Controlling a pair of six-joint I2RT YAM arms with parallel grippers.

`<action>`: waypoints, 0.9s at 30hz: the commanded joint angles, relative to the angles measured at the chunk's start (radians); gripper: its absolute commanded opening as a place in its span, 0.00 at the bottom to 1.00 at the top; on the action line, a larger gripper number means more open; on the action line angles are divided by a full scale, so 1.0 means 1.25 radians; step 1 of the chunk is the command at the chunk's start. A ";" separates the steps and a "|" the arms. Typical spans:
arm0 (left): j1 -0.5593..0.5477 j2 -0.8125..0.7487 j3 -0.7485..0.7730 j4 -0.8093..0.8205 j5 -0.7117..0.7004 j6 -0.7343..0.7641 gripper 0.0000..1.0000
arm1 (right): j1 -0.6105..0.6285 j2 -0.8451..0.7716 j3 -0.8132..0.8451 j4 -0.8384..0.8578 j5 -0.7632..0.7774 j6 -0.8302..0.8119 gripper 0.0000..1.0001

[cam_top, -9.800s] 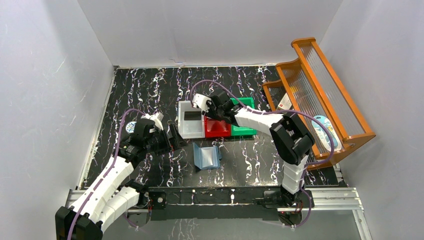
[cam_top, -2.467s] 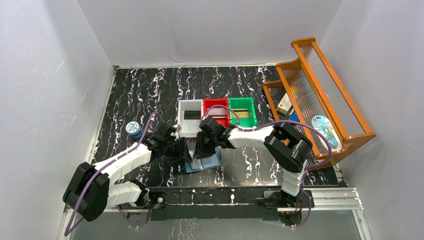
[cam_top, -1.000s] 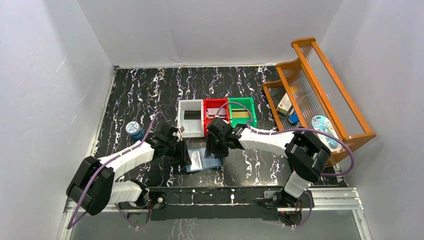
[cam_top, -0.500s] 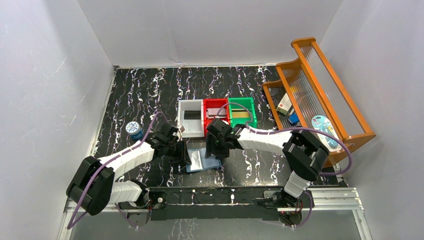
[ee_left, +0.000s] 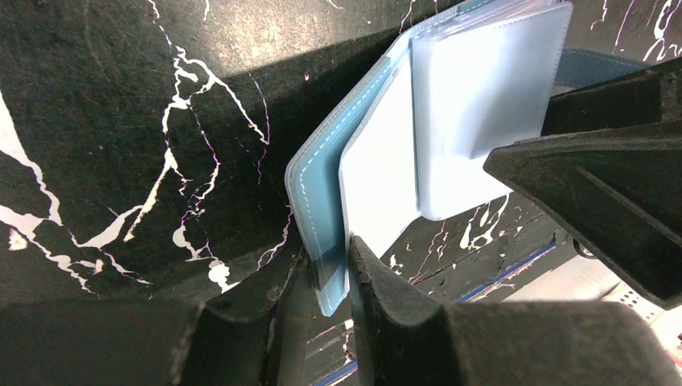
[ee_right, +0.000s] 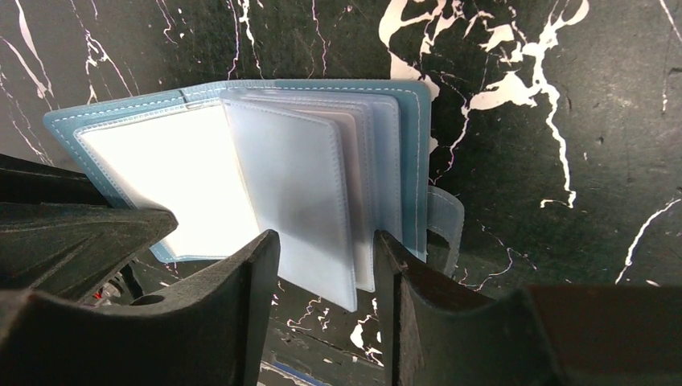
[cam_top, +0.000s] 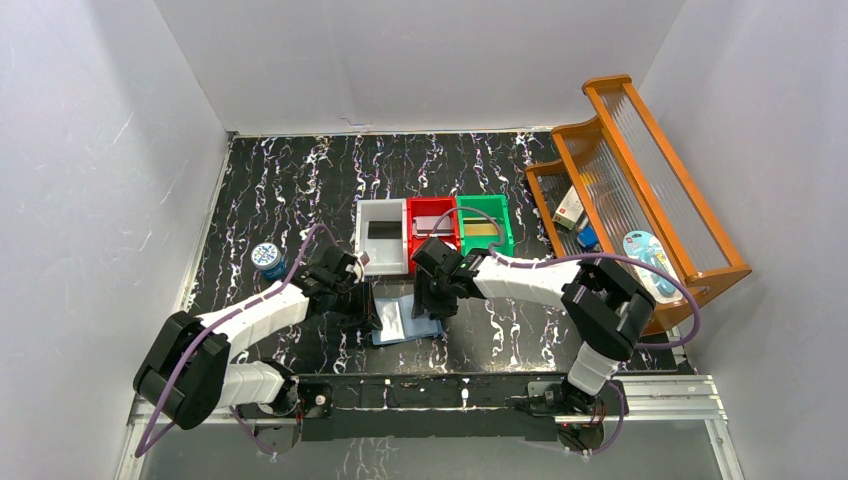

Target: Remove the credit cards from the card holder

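The blue card holder [cam_top: 410, 328] lies open on the black marbled table. My left gripper [cam_top: 372, 312] is shut on the edge of its left cover [ee_left: 326, 261]. In the left wrist view the card holder [ee_left: 378, 185] fans out its frosted clear pockets. My right gripper [cam_top: 430, 300] hovers over those pockets, open, with the hanging pocket leaves [ee_right: 297, 209] between its fingers [ee_right: 326, 245]. No card shows inside the pockets. A black credit card [cam_top: 382, 230] lies in the white bin and a pale one [cam_top: 432, 228] in the red bin.
A green bin [cam_top: 484, 225] stands beside the red one. A round blue tin [cam_top: 266, 256] sits at the left. The orange wooden rack [cam_top: 640, 190] at the right holds a white-and-red box [cam_top: 571, 207] and a small blue block [cam_top: 588, 238]. A metal rail [cam_top: 450, 390] lines the near edge.
Ten seconds ago the right gripper was at the bins and the left one away from the holder; both are now at it. Over the last second almost nothing moved.
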 commanded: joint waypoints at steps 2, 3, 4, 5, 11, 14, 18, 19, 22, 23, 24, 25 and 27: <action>-0.004 0.004 0.017 -0.008 0.017 0.009 0.21 | 0.008 -0.036 0.021 -0.010 0.011 0.007 0.58; -0.004 0.003 0.016 -0.008 0.017 0.009 0.21 | 0.009 -0.035 0.024 -0.018 0.017 0.008 0.59; -0.003 0.003 0.016 -0.008 0.018 0.008 0.21 | 0.010 -0.037 0.025 -0.019 0.018 0.007 0.59; -0.003 0.002 0.014 -0.008 0.018 0.008 0.21 | 0.010 -0.036 0.025 -0.019 0.018 0.007 0.60; -0.003 0.002 0.013 -0.009 0.017 0.010 0.21 | 0.017 -0.033 0.041 -0.032 0.025 0.007 0.61; -0.004 0.002 0.015 -0.010 0.019 0.009 0.21 | 0.021 -0.035 0.051 -0.056 0.055 0.012 0.62; -0.004 0.001 0.013 -0.009 0.018 0.010 0.21 | 0.024 -0.039 0.063 -0.080 0.086 0.009 0.64; -0.004 0.001 0.013 -0.010 0.017 0.011 0.21 | 0.024 -0.039 0.066 -0.083 0.088 0.008 0.63; -0.004 0.001 0.013 -0.009 0.017 0.010 0.21 | 0.023 -0.037 0.061 -0.058 0.064 0.005 0.63; -0.004 0.001 0.013 -0.010 0.017 0.010 0.21 | 0.024 -0.034 0.059 -0.050 0.056 0.005 0.63; -0.003 0.000 0.013 -0.010 0.017 0.010 0.21 | 0.024 -0.029 0.058 -0.042 0.048 0.005 0.62; -0.003 0.000 0.013 -0.009 0.017 0.010 0.21 | 0.024 -0.024 0.057 -0.038 0.044 0.006 0.62; -0.003 -0.002 0.014 -0.010 0.019 0.010 0.21 | 0.025 -0.015 0.056 -0.033 0.040 0.008 0.61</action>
